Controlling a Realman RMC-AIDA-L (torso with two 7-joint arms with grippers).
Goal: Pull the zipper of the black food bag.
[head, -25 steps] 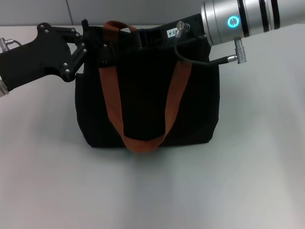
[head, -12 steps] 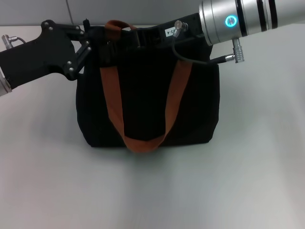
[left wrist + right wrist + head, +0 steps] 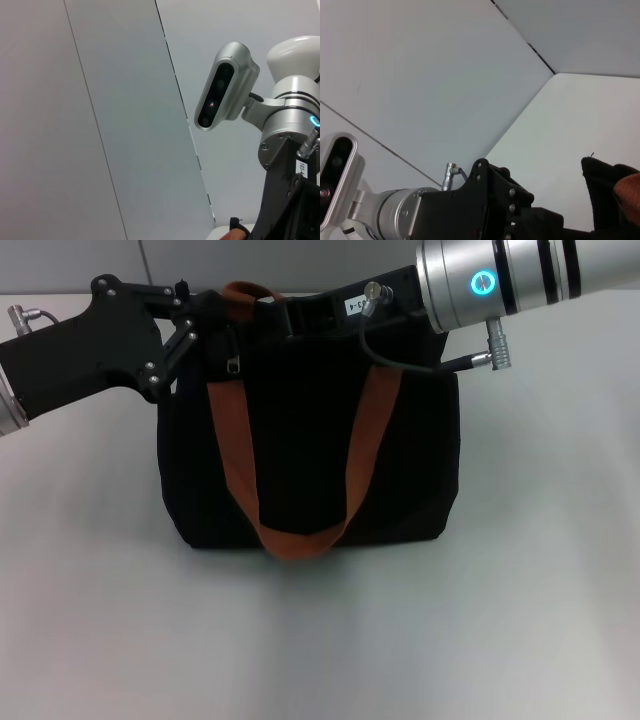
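Observation:
The black food bag (image 3: pixel 310 450) stands upright in the middle of the table in the head view, with its rust-orange straps (image 3: pixel 232 440) hanging down the front. A small silver zipper pull (image 3: pixel 237 365) hangs at the bag's top left, beside the left strap. My left gripper (image 3: pixel 205 328) is at the bag's top left corner, against the fabric. My right gripper (image 3: pixel 292 316) reaches in from the right and sits on the bag's top edge near the left strap. The right wrist view shows the left gripper (image 3: pixel 520 210) and a corner of the bag (image 3: pixel 602 175).
The white table (image 3: pixel 320 640) lies open in front of the bag and to both sides. A grey wall (image 3: pixel 200 265) stands close behind. The right arm's cable (image 3: pixel 400 358) loops over the bag's top right. The left wrist view shows the wall and the right arm's wrist camera (image 3: pixel 222 87).
My left arm has lifted slightly and shifted right at the bag's top left corner. The silver zipper pull now shows beside the left strap. The right arm has barely moved.

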